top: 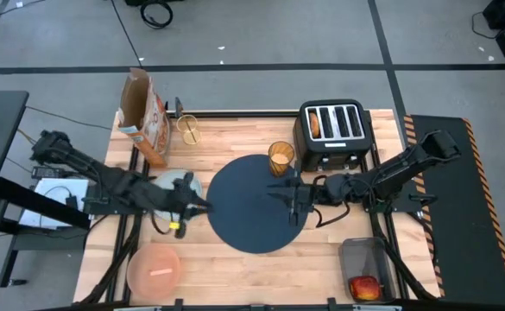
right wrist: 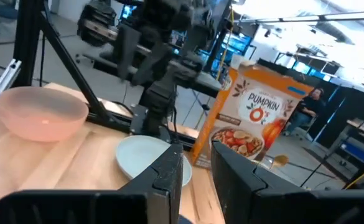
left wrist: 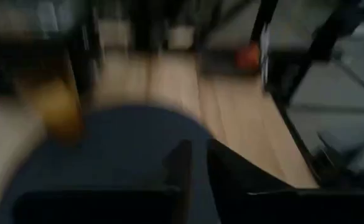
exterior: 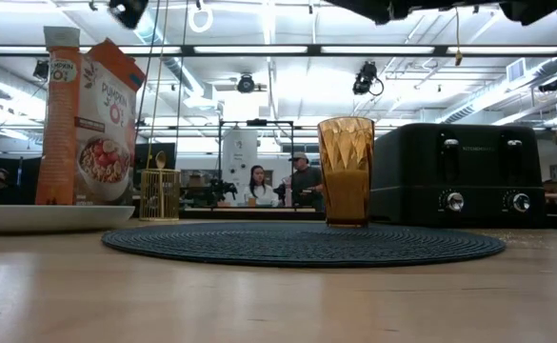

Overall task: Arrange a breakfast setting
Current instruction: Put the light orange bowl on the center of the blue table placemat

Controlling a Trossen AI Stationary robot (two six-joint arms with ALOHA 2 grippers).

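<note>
The dark-blue mat lies mid-table, and the amber tumbler stands upright on its far edge. Left of the mat, the pale-blue plate lies partly under my left arm. The pink bowl sits at the near left, and the red apple lies in a tray at the near right. A bagel sticks out of a toaster slot. My left gripper hovers at the mat's left edge. Over its right part is my right gripper. Both are narrowly open and hold nothing.
The black toaster stands at the far right. The tall cereal box stands at the far left, with a gold wire holder carrying a spoon beside it. People sit in the room beyond the table.
</note>
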